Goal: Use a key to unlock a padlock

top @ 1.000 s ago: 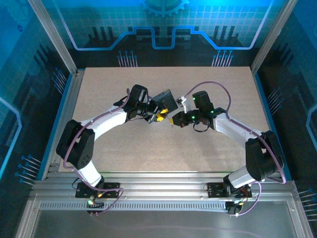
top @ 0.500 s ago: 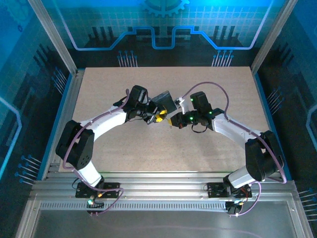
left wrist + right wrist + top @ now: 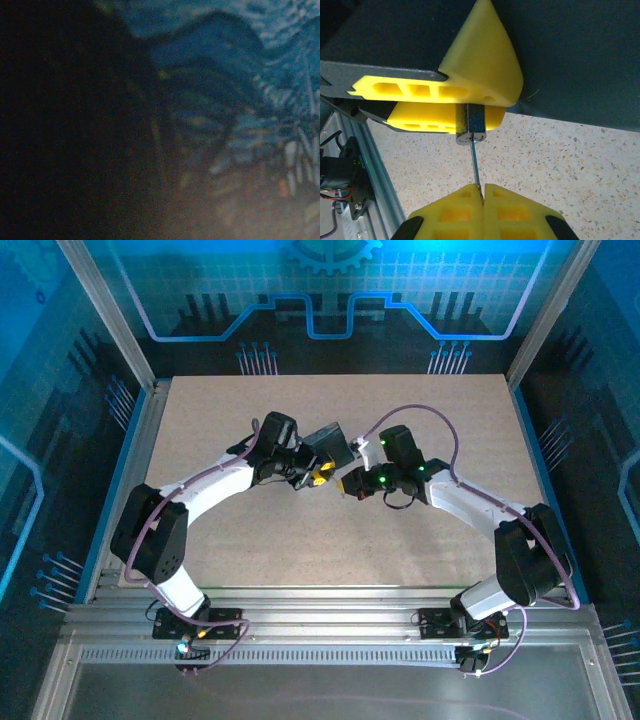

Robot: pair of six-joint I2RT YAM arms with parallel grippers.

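1. The padlock (image 3: 470,125) is off the table. It is pinched between the yellow fingers (image 3: 485,70) of my left gripper (image 3: 317,476), which is clamped on its body. Its keyhole face is turned toward my other hand.
2. The key (image 3: 475,167) is a thin blade running straight from that face to my right gripper (image 3: 483,192). The pads there are pressed together on the blade's near end. The tip meets the keyhole, but I cannot tell how deep it sits.
3. I judge this to be the insertion step: both arms meet at the padlock and the key is lined up but not yet turned. The shackle is hidden behind my left fingers, so I cannot say whether it has released.
4. The next move calls for a short push along the blade's own line. After that comes a wrist roll about the same line, with my left grip holding the padlock rigid. Any sideways load would likely bend so slim a blade.
5. The dark box (image 3: 560,55) looms right behind the padlock. The speckled table (image 3: 580,165) lies below it.
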